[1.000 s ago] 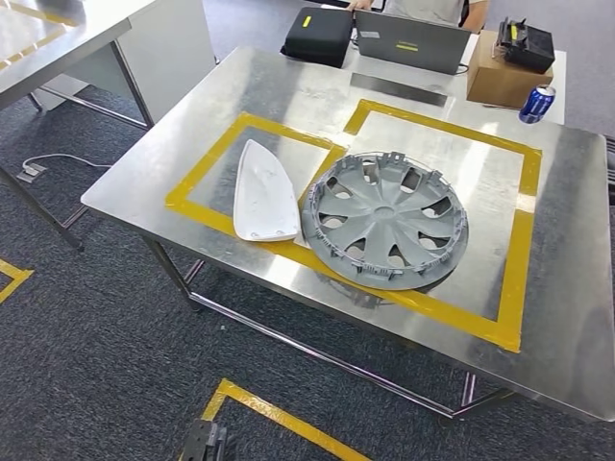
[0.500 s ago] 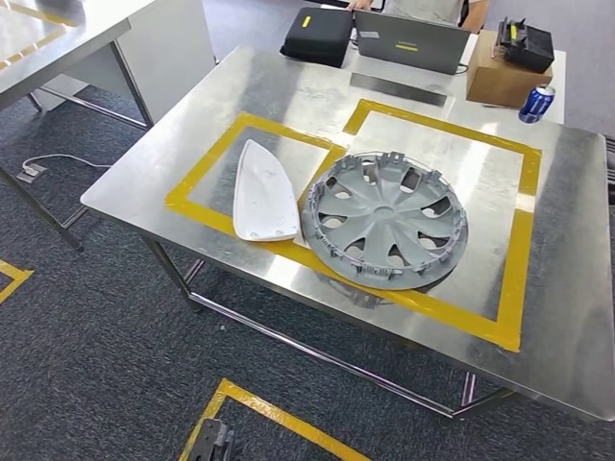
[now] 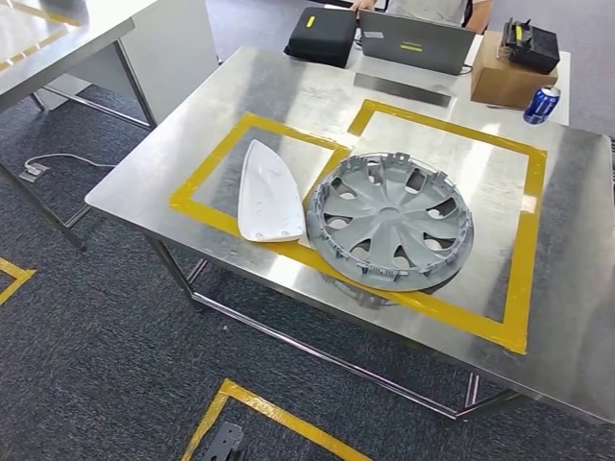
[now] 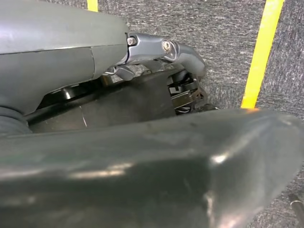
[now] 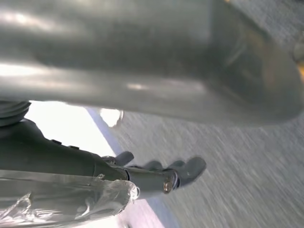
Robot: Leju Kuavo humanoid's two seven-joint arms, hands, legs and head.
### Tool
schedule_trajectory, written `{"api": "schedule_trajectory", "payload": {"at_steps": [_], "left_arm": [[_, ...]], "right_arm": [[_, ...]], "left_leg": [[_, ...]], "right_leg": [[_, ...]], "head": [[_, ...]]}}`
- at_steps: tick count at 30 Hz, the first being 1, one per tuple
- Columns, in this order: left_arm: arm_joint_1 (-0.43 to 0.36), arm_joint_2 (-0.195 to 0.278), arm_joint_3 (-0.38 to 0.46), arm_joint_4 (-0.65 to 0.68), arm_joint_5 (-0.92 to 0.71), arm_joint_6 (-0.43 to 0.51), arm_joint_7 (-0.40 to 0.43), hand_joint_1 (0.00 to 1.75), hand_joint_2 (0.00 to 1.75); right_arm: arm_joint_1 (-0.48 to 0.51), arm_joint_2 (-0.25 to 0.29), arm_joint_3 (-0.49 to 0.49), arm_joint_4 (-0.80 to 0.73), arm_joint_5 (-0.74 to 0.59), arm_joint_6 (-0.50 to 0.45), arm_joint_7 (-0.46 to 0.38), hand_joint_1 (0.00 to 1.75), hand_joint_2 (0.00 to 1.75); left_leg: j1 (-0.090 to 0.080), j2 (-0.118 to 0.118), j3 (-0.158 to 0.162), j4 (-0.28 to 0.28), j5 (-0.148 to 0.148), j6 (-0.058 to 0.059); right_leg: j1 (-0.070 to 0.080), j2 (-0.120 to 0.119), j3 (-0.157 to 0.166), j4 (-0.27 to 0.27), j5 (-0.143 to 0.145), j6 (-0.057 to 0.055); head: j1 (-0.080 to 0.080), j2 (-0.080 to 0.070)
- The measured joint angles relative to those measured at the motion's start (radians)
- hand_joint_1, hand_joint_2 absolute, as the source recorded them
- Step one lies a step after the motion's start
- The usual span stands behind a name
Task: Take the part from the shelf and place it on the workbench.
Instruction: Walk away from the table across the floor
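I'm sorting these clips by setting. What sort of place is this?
Probably an indoor workshop or robot test lab: a steel workbench marked with yellow tape, car parts on it (a grey hubcap, a white cover), and a laptop behind.

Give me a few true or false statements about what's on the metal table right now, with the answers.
1. The hubcap lies flat on the table. True.
2. The white part sits on top of the hubcap. False: it lies beside it, on the table.
3. A blue can stands near the cardboard box. True.
4. The yellow tape marks circles. False: it marks rectangles.
5. The laptop sits at the table's near edge. False: far edge.
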Motion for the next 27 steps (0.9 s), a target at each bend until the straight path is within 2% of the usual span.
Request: {"api": "schedule_trajectory", "payload": {"at_steps": [2, 3, 4, 6, 7, 8, 9, 12, 13, 14, 16, 17, 18, 19, 21, 22, 23, 24, 25, 26, 27], "left_arm": [[-0.001, 0.001, -0.009, 0.0, -0.01, -0.004, 0.006, 0.0, 0.0], [-0.002, 0.0, -0.015, 0.0, -0.018, -0.005, 0.007, 0.0, 0.0], [-0.003, 0.0, -0.022, 0.0, -0.024, -0.005, 0.003, 0.0, 0.0], [-0.003, 0.0, -0.034, 0.0, -0.034, -0.005, -0.008, 0.0, 0.0], [-0.003, 0.0, -0.04, 0.0, -0.037, -0.005, -0.014, 0.0, 0.0], [-0.003, 0.0, -0.044, 0.0, -0.039, -0.005, -0.018, 0.0, 0.0], [-0.003, 0.0, -0.048, 0.0, -0.039, -0.005, -0.021, 0.0, 0.0], [-0.006, 0.001, -0.056, 0.0, -0.042, -0.005, -0.023, 0.0, 0.0], [-0.007, 0.002, -0.06, 0.0, -0.043, -0.005, -0.021, 0.0, 0.0], [-0.009, 0.002, -0.063, 0.0, -0.044, -0.006, -0.017, 0.0, 0.0], [-0.01, 0.004, -0.066, 0.0, -0.042, -0.006, -0.008, 0.0, 0.0], [-0.01, 0.004, -0.067, 0.0, -0.041, -0.006, -0.005, 0.0, 0.0], [-0.01, 0.005, -0.068, 0.0, -0.041, -0.007, -0.002, 0.0, 0.0], [-0.011, 0.006, -0.068, 0.0, -0.04, -0.008, 0.003, 0.0, 0.0], [-0.017, 0.006, -0.068, 0.0, -0.037, -0.011, 0.017, 0.0, 0.0], [-0.02, 0.007, -0.068, 0.0, -0.035, -0.012, 0.024, 0.0, 0.0], [-0.022, 0.007, -0.068, 0.0, -0.034, -0.013, 0.029, 0.0, 0.0], [-0.022, 0.008, -0.068, 0.0, -0.033, -0.014, 0.033, 0.0, 0.0], [-0.022, 0.008, -0.068, 0.0, -0.033, -0.015, 0.035, 0.0, 0.0], [-0.02, 0.007, -0.068, 0.0, -0.033, -0.017, 0.036, 0.0, 0.0], [-0.018, 0.006, -0.068, 0.0, -0.032, -0.019, 0.036, 0.0, 0.0]], "right_arm": [[0.003, 0.004, 0.0, 0.004, -0.009, 0.003, -0.049, 0.0, 0.0], [0.004, 0.004, 0.001, 0.005, -0.009, 0.002, -0.087, 0.0, 0.0], [0.003, 0.004, 0.002, 0.005, -0.007, 0.001, -0.124, 0.0, 0.0], [0.0, 0.004, 0.007, 0.006, 0.0, -0.002, -0.181, 0.0, 0.0], [-0.001, 0.004, 0.01, 0.006, 0.003, -0.004, -0.198, 0.0, 0.0], [-0.002, 0.003, 0.014, 0.006, 0.006, -0.006, -0.21, 0.0, 0.0], [-0.003, 0.003, 0.018, 0.006, 0.008, -0.008, -0.216, 0.0, 0.0], [-0.009, 0.0, 0.025, 0.006, 0.013, -0.007, -0.214, 0.0, 0.0], [-0.011, -0.001, 0.027, 0.007, 0.014, -0.003, -0.207, 0.0, 0.0], [-0.013, -0.001, 0.029, 0.007, 0.015, 0.0, -0.197, 0.0, 0.0], [-0.013, -0.001, 0.031, 0.009, 0.016, 0.005, -0.18, 0.0, 0.0], [-0.012, -0.001, 0.032, 0.01, 0.017, 0.007, -0.173, 0.0, 0.0], [-0.012, -0.001, 0.032, 0.011, 0.018, 0.008, -0.166, 0.0, 0.0], [-0.012, -0.001, 0.033, 0.012, 0.019, 0.009, -0.158, 0.0, 0.0], [-0.012, -0.002, 0.034, 0.012, 0.023, 0.011, -0.138, 0.0, 0.0], [-0.011, -0.003, 0.034, 0.012, 0.025, 0.011, -0.133, 0.0, 0.0], [-0.01, -0.003, 0.034, 0.012, 0.026, 0.011, -0.13, 0.0, 0.0], [-0.009, -0.004, 0.034, 0.012, 0.024, 0.012, -0.131, 0.0, 0.0], [-0.009, -0.004, 0.034, 0.012, 0.019, 0.014, -0.135, 0.0, 0.0], [-0.009, -0.004, 0.034, 0.012, 0.014, 0.017, -0.141, 0.0, 0.0], [-0.01, -0.005, 0.034, 0.012, 0.006, 0.021, -0.149, 0.0, 0.0]], "left_leg": [[0.004, 0.003, 0.002, -0.008, 0.012, 0.007], [0.006, 0.005, 0.001, -0.013, 0.016, 0.01], [0.009, 0.009, 0.0, -0.016, 0.02, 0.013], [0.008, 0.014, -0.007, -0.017, 0.026, 0.015], [0.007, 0.015, -0.013, -0.017, 0.031, 0.015], [0.007, 0.015, -0.02, -0.016, 0.036, 0.014], [0.008, 0.015, -0.027, -0.016, 0.043, 0.012], [0.009, 0.014, -0.045, -0.013, 0.063, -0.003], [0.009, 0.014, -0.045, -0.012, 0.068, -0.009], [0.009, 0.014, -0.044, -0.012, 0.074, -0.016], [0.01, 0.013, -0.042, -0.015, 0.089, -0.029], [0.011, 0.013, -0.045, -0.014, 0.086, -0.035], [0.012, 0.013, -0.051, -0.002, 0.064, -0.041], [0.013, 0.013, -0.06, 0.027, 0.024, -0.047], [0.013, 0.013, -0.082, 0.146, -0.09, -0.056], [0.013, 0.013, -0.087, 0.211, -0.128, -0.058], [0.014, 0.013, -0.083, 0.259, -0.145, -0.06], [0.014, 0.013, -0.065, 0.274, -0.14, -0.06], [0.016, 0.013, -0.031, 0.251, -0.119, -0.06], [0.018, 0.008, 0.016, 0.198, -0.098, -0.058], [0.021, -0.008, 0.074, 0.125, -0.087, -0.055]], "right_leg": [[-0.001, 0.0, -0.003, 0.007, -0.009, 0.006], [0.0, 0.0, -0.011, 0.031, -0.035, 0.008], [0.0, 0.0, -0.024, 0.074, -0.075, 0.009], [0.0, -0.001, -0.057, 0.206, -0.17, 0.011], [0.0, -0.001, -0.064, 0.259, -0.201, 0.012], [0.001, -0.001, -0.055, 0.282, -0.215, 0.012], [0.001, -0.001, -0.025, 0.264, -0.211, 0.012], [0.0, 0.0, 0.132, 0.062, -0.16, 0.009], [0.001, 0.002, 0.162, 0.016, -0.153, 0.005], [0.003, 0.004, 0.174, -0.004, -0.152, -0.001], [0.006, 0.006, 0.164, -0.004, -0.144, -0.018], [0.006, 0.004, 0.157, -0.003, -0.137, -0.027], [0.005, 0.002, 0.148, -0.004, -0.127, -0.036], [0.003, 0.0, 0.137, -0.005, -0.116, -0.044], [0.003, -0.003, 0.114, -0.004, -0.094, -0.053], [0.004, -0.004, 0.101, -0.003, -0.082, -0.053], [0.004, -0.004, 0.087, -0.002, -0.071, -0.053], [0.004, -0.005, 0.071, -0.001, -0.06, -0.051], [0.004, -0.004, 0.058, 0.0, -0.05, -0.048], [0.004, 0.0, 0.046, 0.001, -0.041, -0.044], [0.004, 0.005, 0.035, 0.002, -0.032, -0.037]], "head": [[0.0, 0.0], [0.001, 0.0], [0.003, 0.0], [0.005, 0.0], [0.005, 0.0], [0.005, 0.0], [0.005, 0.0], [0.004, 0.0], [0.002, 0.0], [0.0, 0.0], [-0.005, 0.0], [-0.005, 0.0], [-0.006, 0.0], [-0.008, 0.0], [-0.011, 0.0], [-0.012, 0.0], [-0.012, 0.0], [-0.012, 0.0], [-0.012, 0.0], [-0.012, 0.0], [-0.013, 0.0]]}}
